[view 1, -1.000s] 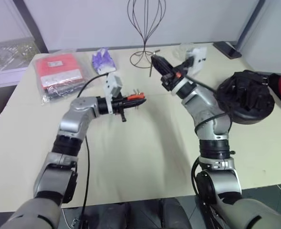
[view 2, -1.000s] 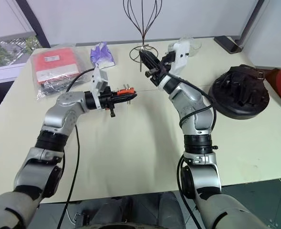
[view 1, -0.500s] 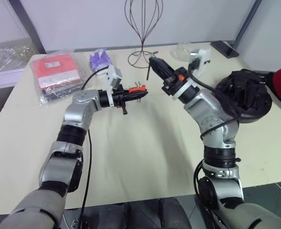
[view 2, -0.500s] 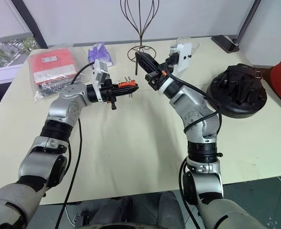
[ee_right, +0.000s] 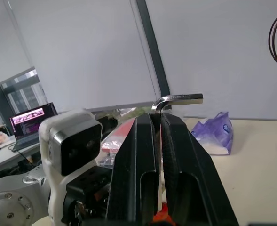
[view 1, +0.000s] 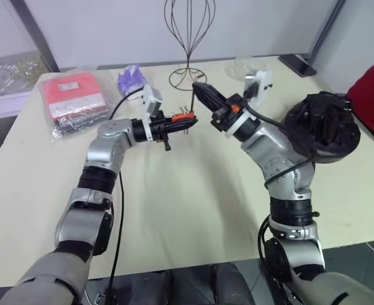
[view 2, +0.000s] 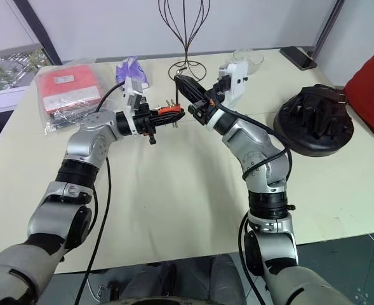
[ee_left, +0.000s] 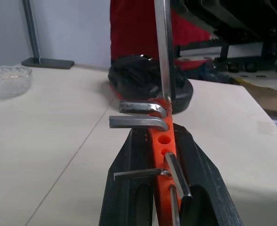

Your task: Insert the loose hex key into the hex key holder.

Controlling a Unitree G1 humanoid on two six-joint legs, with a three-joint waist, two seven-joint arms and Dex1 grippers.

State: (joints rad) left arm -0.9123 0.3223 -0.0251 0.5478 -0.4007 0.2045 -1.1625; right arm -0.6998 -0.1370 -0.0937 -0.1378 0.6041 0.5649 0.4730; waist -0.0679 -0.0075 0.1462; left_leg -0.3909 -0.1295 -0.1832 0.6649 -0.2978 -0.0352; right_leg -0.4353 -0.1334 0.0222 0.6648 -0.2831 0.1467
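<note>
While both arms are raised above the cream table (view 1: 193,210), the left gripper (view 1: 181,122) points toward 3 o'clock in the head views, its two black fingers (ee_left: 129,188) clenched on the hex key holder (view 1: 184,117). In the left wrist view the orange holder (ee_left: 162,155) stands edge-on between the fingers, with several grey keys bent out to one side and two empty round sockets visible on its face.

At 3 o'clock of the holder, the right gripper (view 1: 201,91) points toward 10 o'clock, jaws clamped on the loose hex key (ee_right: 176,100). In the right wrist view the key's short arm juts sideways above the fingertips, while its long shaft runs down between the fingers. In the left wrist view that shaft (ee_left: 162,47) descends vertically to the far end of the holder; whether its tip is seated in a socket cannot be determined.

Other items on the table:
- red packet in clear plastic (view 1: 72,98), at 9 o'clock of the grippers
- purple bag (view 1: 128,77), at 11 o'clock
- wire stand (view 1: 188,38), at 12 o'clock
- black object (view 1: 323,127), at 3 o'clock
</note>
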